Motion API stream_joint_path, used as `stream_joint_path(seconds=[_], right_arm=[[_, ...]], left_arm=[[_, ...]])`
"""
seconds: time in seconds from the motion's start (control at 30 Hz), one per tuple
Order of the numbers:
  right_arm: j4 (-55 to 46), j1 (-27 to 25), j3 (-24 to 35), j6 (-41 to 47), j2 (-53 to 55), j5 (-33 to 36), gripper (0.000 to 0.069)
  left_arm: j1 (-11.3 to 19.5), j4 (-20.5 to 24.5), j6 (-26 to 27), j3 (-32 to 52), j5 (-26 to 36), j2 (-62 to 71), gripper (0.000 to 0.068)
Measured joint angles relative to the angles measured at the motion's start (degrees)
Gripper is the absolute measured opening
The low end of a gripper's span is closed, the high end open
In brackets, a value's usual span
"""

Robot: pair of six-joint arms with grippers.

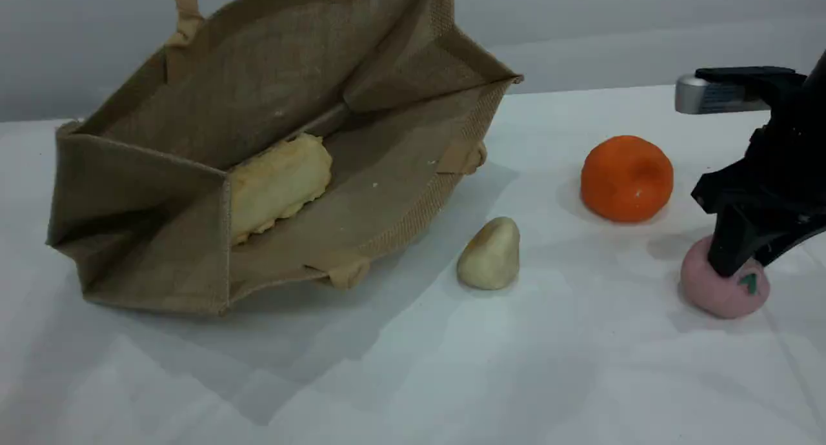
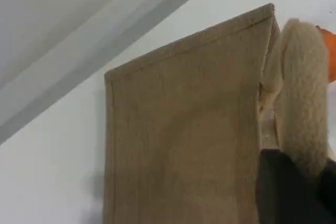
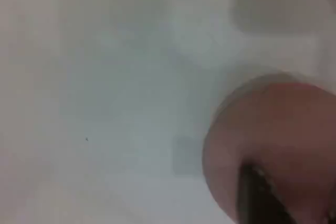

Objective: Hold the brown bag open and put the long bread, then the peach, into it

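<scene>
The brown bag (image 1: pixel 193 174) lies on its side at the left, its mouth gaping toward me. The long bread (image 1: pixel 277 184) rests inside it, pale underside showing. One beige handle (image 1: pixel 185 13) rises out of the top of the scene view. In the left wrist view my left gripper (image 2: pixel 294 187) is shut on that padded handle (image 2: pixel 302 93), beside the bag's wall (image 2: pixel 184 140). At the far right the pink peach (image 1: pixel 719 293) sits on the table, and my right gripper (image 1: pixel 735 267) is shut on its top. The right wrist view shows the peach (image 3: pixel 273 129) blurred against one fingertip (image 3: pixel 257 192).
A bright orange round fruit (image 1: pixel 626 177) sits behind the peach, to its left. A small cream pear-shaped lump (image 1: pixel 490 255) lies between the bag and the peach. The white table (image 1: pixel 413 367) stretches to the front.
</scene>
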Motion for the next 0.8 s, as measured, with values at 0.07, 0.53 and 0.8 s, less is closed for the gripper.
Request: stream_joint_path(seconds=[0.07,0.53,0.8], right_arm=[[0.0,0.0,0.0,-0.12,0.0,0.0,0.0133],[-1.74,0.0,0.11,-0.43,-13.41,5.04,0.0017],[-0.73,4.5,1.01,-4.76,-26.86,3.99,0.0017]], left_arm=[[0.0,-0.06,0.0,0.0,0.0,0.0,0.0092],[0.0,-0.11,0.38,0.0,0.0,0.0,0.0092],[0.0,-0.11,0.45,0.0,0.0,0.0,0.0092]])
